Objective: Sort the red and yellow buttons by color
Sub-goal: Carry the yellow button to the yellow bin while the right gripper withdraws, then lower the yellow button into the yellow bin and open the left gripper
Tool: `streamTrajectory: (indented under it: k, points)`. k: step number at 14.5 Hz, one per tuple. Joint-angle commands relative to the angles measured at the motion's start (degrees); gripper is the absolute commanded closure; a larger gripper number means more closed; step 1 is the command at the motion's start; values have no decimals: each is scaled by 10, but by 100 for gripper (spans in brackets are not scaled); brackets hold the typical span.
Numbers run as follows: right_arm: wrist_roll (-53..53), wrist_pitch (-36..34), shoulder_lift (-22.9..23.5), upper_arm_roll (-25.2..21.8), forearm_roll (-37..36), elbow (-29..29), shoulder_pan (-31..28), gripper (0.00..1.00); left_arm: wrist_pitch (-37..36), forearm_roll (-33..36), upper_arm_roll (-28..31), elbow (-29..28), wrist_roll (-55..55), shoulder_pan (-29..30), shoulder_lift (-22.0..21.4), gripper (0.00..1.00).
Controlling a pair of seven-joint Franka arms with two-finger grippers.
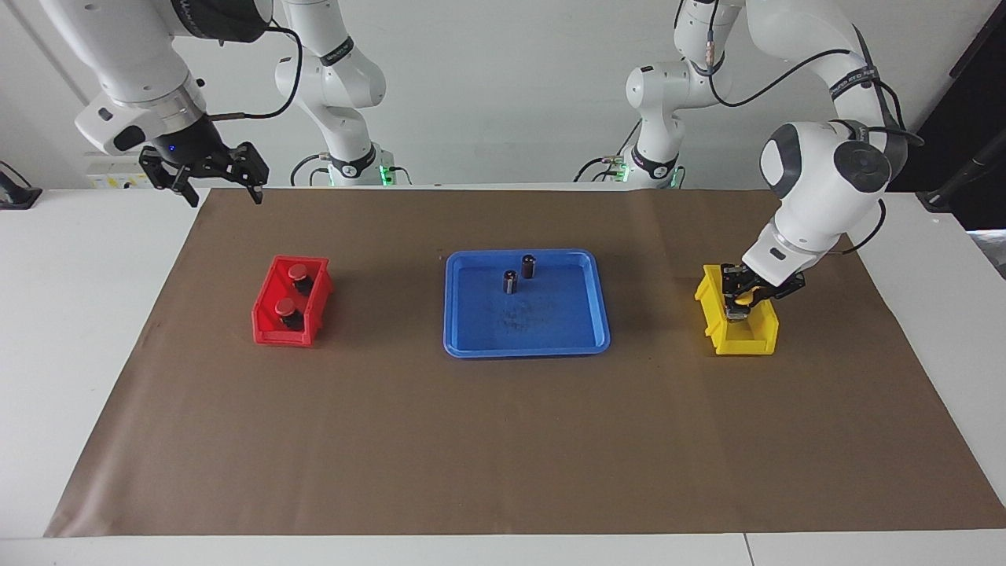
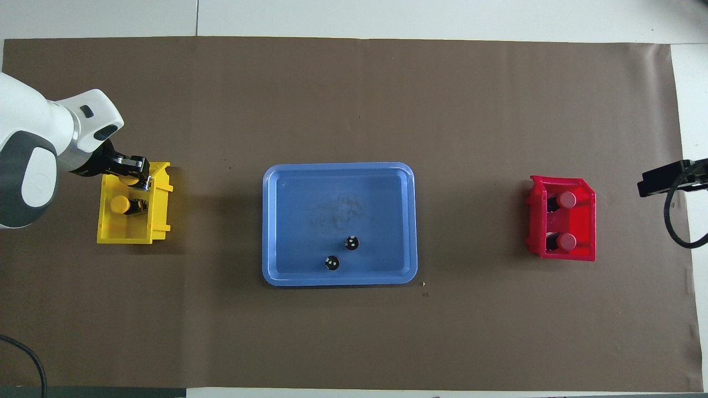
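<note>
Four buttons: two red caps, two yellow caps; three sit in bins, one in the left gripper, none in the tray
Red bin (image 1: 271, 326): toward the right arm's end of the table; holds both red buttons, standing upright; one red button (image 1: 299, 274) nearer the robots, second red button (image 1: 288, 309) farther from them; apart from each other
Yellow bin (image 1: 761, 336): toward the left arm's end of the table; one yellow button (image 2: 120, 205) stands upright on the bin floor; second yellow button (image 2: 130, 179) sits between the left fingers, just beside the first, on the side farther from the robots
Left gripper (image 1: 743, 302): over the yellow bin; fingers pinching the second yellow button; whether that button touches the bin floor, cannot tell
Right gripper (image 1: 220, 182): up in the air over the mat edge at the right arm's end; fingers spread, nothing between them; arm waits
Blue tray (image 1: 471, 346): mid-table between the two bins; holds two dark capless cylinders (image 1: 519, 275), both upright, near each other, in the part nearer the robots
Brown mat (image 1: 503, 456): under the tray and both bins
</note>
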Motion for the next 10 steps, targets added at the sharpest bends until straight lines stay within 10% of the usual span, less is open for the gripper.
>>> streamTrajectory:
  k: [1, 10]
  points:
    - [8, -7, 30, -20, -7, 11, 13, 0, 14, 12, -1, -14, 9, 12, -14, 99]
    - [8, -6, 15, -41, -4, 3, 31, 0, 80, 12, -2, -46, 53, 61, 10, 99]
